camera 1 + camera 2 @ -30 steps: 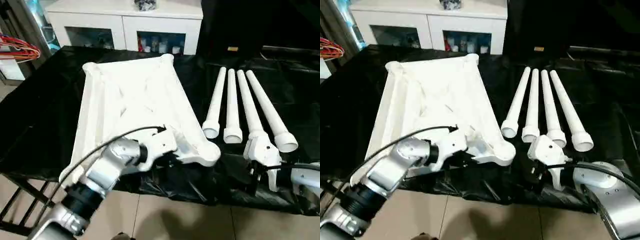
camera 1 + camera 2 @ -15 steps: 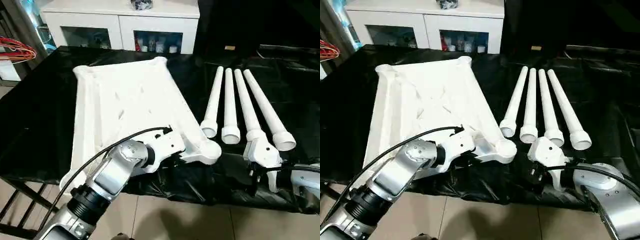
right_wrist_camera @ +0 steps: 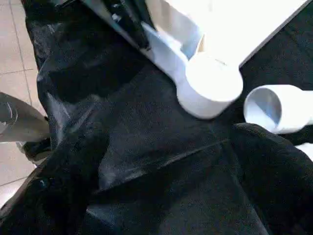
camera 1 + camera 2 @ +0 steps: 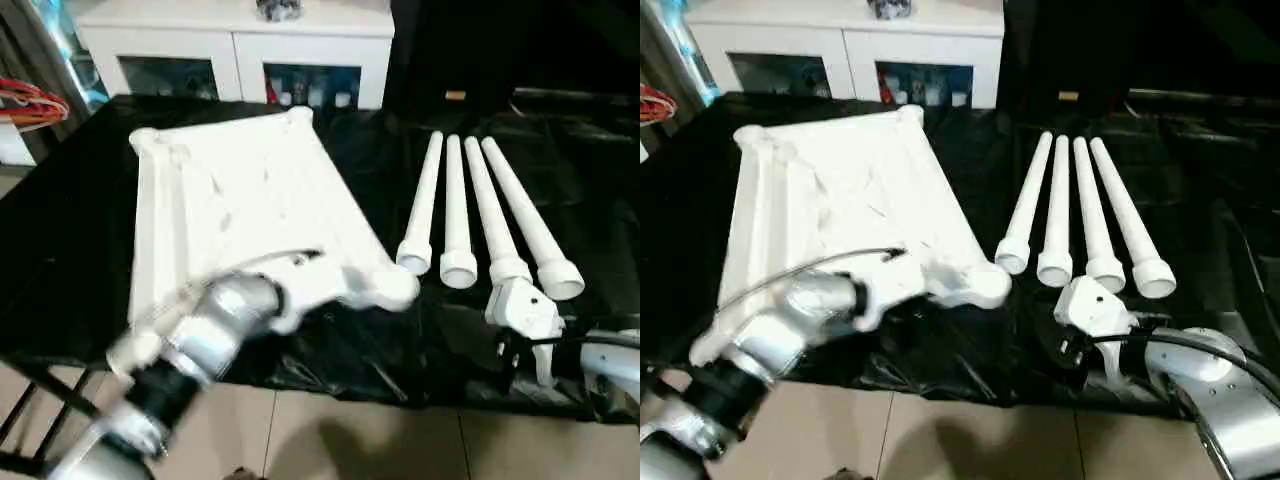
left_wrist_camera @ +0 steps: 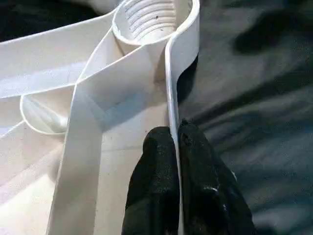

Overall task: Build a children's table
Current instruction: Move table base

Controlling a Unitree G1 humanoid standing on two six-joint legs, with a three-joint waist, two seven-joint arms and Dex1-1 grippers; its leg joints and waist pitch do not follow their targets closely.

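The children's table top [image 4: 240, 200] lies upside down on the black-covered surface, ribs facing up. My left gripper [image 5: 174, 132] is shut on its thin near rim, just short of the near-right corner socket [image 5: 151, 19]. That socket [image 4: 395, 288] shows its threaded inside. To the right of the top, the legs [image 4: 455, 215] lie side by side with their wide ends toward me. My right gripper [image 4: 525, 365] hangs open at the front edge, just in front of the leg ends, holding nothing. Its fingers [image 3: 73, 161] stand wide apart over the black cloth.
A white cabinet with glass doors [image 4: 240, 50] stands behind the work surface. Red cables [image 4: 30, 100] hang at the far left. The black cloth [image 4: 80, 230] drapes over the front edge, with tiled floor [image 4: 350, 440] below.
My left arm has pulled the table top to the left, swinging its near-right corner away from the legs. The right gripper and the legs have stayed put.
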